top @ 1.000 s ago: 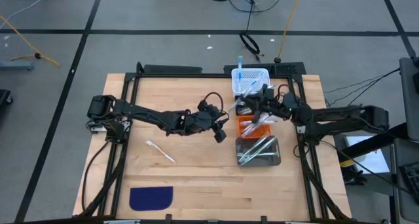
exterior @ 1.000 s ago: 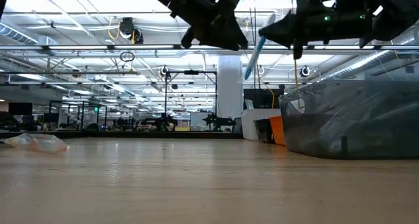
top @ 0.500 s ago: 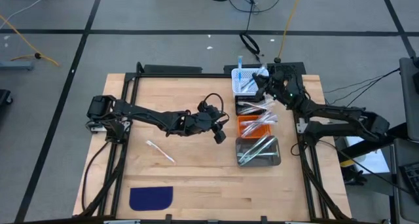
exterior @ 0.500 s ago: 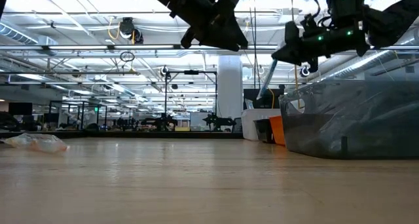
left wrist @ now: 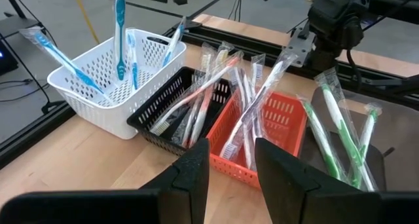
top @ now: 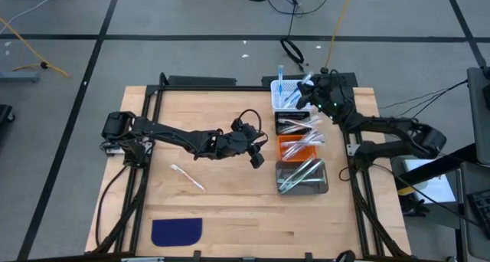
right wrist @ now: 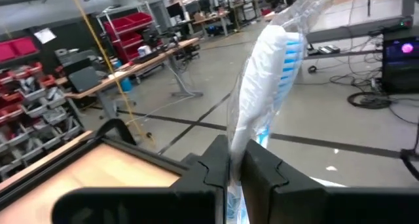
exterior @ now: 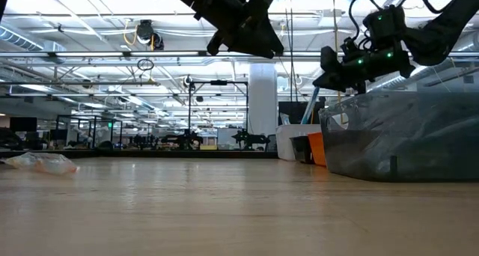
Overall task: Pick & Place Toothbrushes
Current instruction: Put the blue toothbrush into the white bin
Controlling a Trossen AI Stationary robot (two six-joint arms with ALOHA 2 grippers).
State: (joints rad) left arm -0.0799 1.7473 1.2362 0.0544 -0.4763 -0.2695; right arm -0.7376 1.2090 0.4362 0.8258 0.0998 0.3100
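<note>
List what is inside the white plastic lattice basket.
The white plastic lattice basket holds several blue-and-clear toothbrushes standing tilted against its walls. Its floor beneath them is partly hidden.

Wrapped toothbrushes (left wrist: 243,106) fill four bins; one stray (top: 187,177) lies on the table.

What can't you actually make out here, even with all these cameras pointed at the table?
- Right wrist view: the lower end of the wrapped blue toothbrush is hidden between the right gripper fingers.
- High view: the loose toothbrush on the table is too small to tell its colour.
- Low view: the bins' contents are hidden behind the grey bin wall.
- Left wrist view: the grey bin is cut off by the picture's edge.
</note>
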